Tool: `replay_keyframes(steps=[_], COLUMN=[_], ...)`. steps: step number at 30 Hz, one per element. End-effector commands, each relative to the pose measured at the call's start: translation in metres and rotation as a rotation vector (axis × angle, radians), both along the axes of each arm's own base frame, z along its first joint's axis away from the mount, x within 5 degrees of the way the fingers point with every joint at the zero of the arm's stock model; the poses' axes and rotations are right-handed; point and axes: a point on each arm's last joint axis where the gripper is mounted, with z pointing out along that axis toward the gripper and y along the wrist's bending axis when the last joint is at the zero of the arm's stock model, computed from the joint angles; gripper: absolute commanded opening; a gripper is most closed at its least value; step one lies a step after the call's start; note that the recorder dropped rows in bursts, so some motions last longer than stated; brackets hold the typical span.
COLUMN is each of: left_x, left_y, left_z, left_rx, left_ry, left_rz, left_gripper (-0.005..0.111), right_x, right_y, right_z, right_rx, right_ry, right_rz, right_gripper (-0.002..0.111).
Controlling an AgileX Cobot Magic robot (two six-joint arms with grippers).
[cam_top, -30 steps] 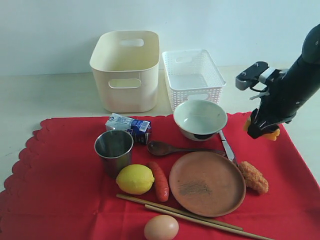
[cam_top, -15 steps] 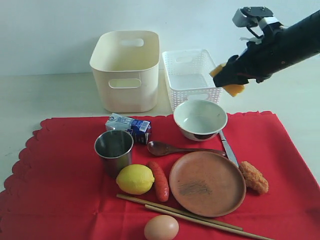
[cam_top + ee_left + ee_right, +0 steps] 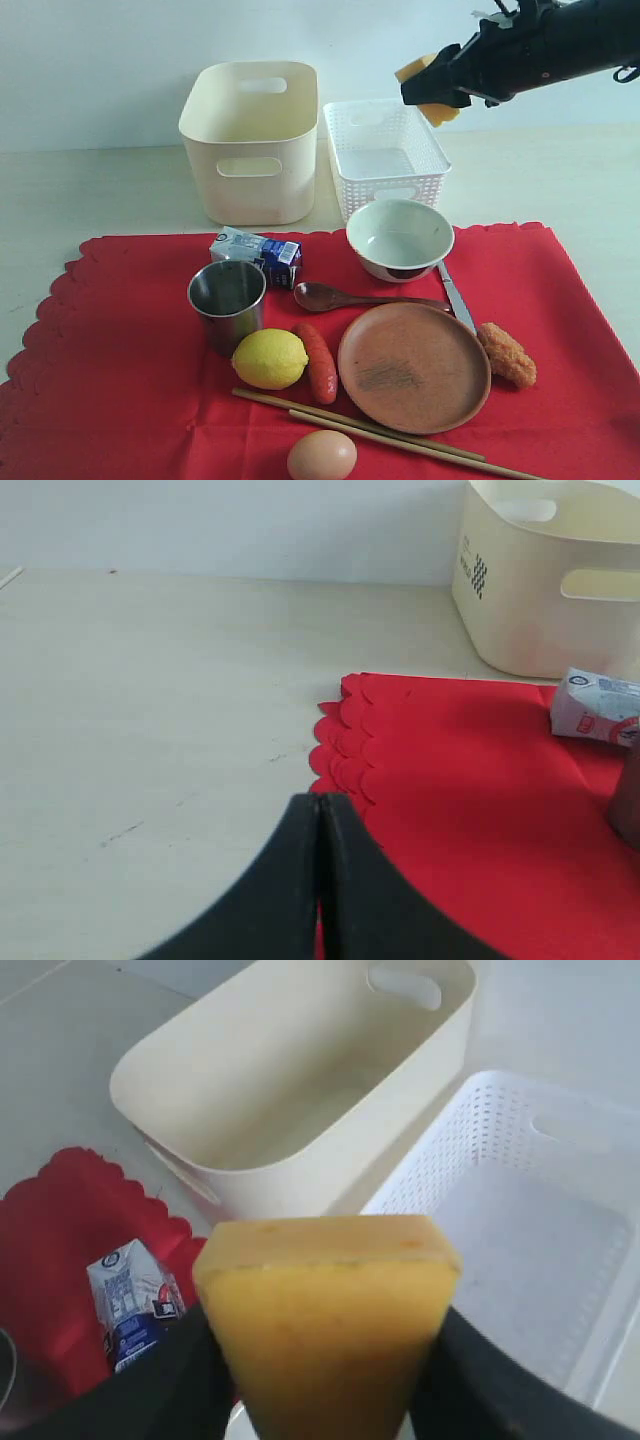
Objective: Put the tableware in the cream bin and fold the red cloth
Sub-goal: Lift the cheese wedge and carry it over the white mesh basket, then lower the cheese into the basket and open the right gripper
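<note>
The right fingers (image 3: 428, 90) hang above the far side of the table (image 3: 100, 190), clamped on a yellow cheese wedge (image 3: 325, 1310) over the white lattice basket (image 3: 385, 150). The cream bin (image 3: 250, 140) stands just left of the basket. The left fingers (image 3: 330, 845) are pressed together, empty, by the scalloped left edge of the red cloth (image 3: 120, 350). On the cloth rest the steel cup (image 3: 228, 300), white bowl (image 3: 400, 238), brown plate (image 3: 413, 367), wooden spoon (image 3: 350, 297), knife (image 3: 457, 297) and chopsticks (image 3: 380, 430).
</note>
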Motion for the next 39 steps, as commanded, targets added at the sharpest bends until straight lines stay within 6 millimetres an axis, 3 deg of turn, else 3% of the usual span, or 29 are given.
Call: replay_keyframes(steps=[1, 9, 16, 22, 31, 39], left_x=[0.0, 0.0, 0.0, 0.0, 0.0, 0.0], left_y=[0.0, 0.0, 0.0, 0.0, 0.0, 0.0], left_z=[0.0, 0.0, 0.0, 0.0, 0.0, 0.0], left_rx=[0.0, 0.0, 0.0, 0.0, 0.0, 0.0], left_ry=[-0.015, -0.015, -0.015, -0.015, -0.015, -0.015], left_rz=[0.001, 0.001, 0.001, 0.001, 0.001, 0.001], left_gripper=[0.0, 0.0, 0.0, 0.0, 0.0, 0.0], right_x=[0.017, 0.056, 0.085, 0.099, 0.109, 0.111], right_y=[0.0, 0.009, 0.039, 0.058, 0.062, 0.057], right_z=[-0.001, -0.026, -0.06, -0.077, -0.092, -0.105], right_rx=[0.016, -0.002, -0.263, -0.409, -0.389, -0.441], right_ry=[-0.014, -0.02, -0.063, 0.012, 0.186, 0.218], right_rz=[-0.008, -0.002, -0.01, -0.062, -0.109, -0.146], right_gripper=[0.0, 0.0, 0.0, 0.0, 0.0, 0.0])
